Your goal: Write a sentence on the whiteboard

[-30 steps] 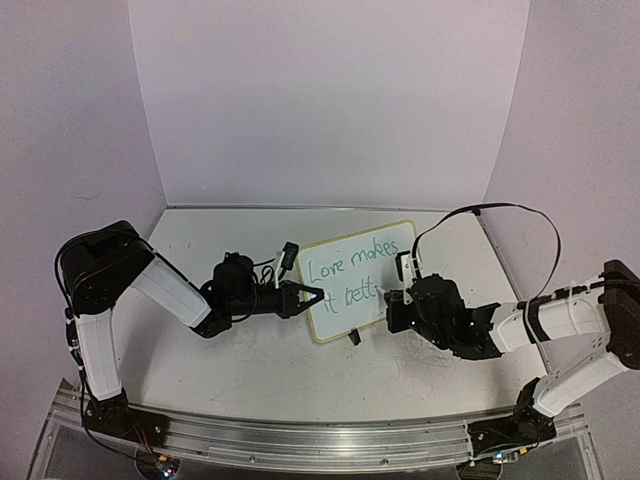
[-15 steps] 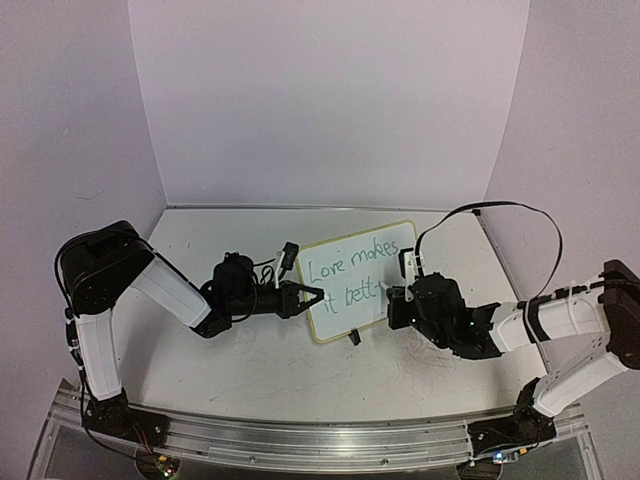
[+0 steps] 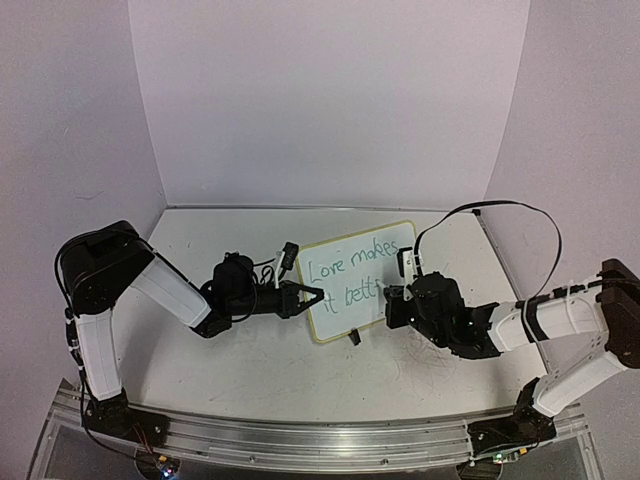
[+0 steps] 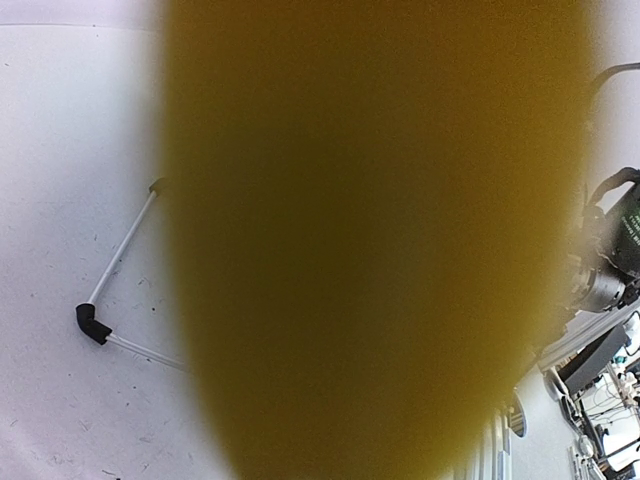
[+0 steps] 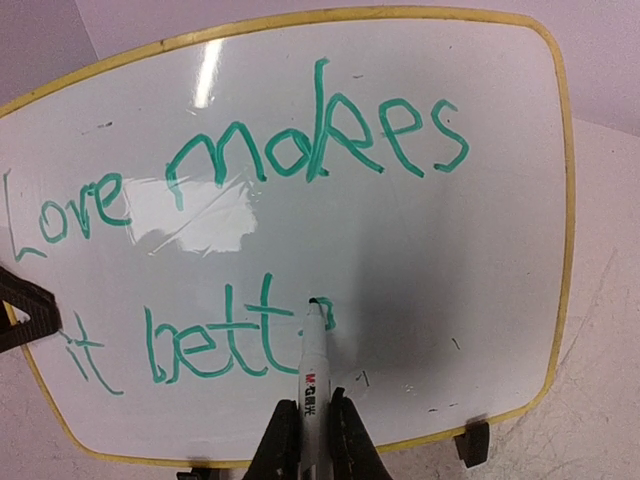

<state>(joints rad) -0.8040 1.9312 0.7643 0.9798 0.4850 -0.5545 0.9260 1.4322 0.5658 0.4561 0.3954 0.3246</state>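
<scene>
Gripping marker (image 5: pixel 312 372), your right end effector (image 5: pixel 306 428) | tip on whiteboard (image 5: pixel 450 260), bare room rightward | left end effector (image 3: pixel 314 297) clamps its left edge.

The left arm (image 3: pixel 170 290) rises from its base at the near left corner of the table (image 3: pixel 260 370), folds at a high elbow and stretches low and level toward the table's middle. Its wrist lies nearly flat. The left gripper (image 3: pixel 312 297) points right, jaws closed on the left edge of the whiteboard (image 3: pixel 345 318).

The right arm (image 3: pixel 560 315) climbs from the near right corner, bends at the right edge and reaches left, forearm sloping down. The right gripper (image 3: pixel 390 300) faces left, toward the whiteboard, its fingers (image 5: pixel 280 440) pinched tight around a marker (image 5: pixel 312 370) that stands out straight ahead of them.
</scene>
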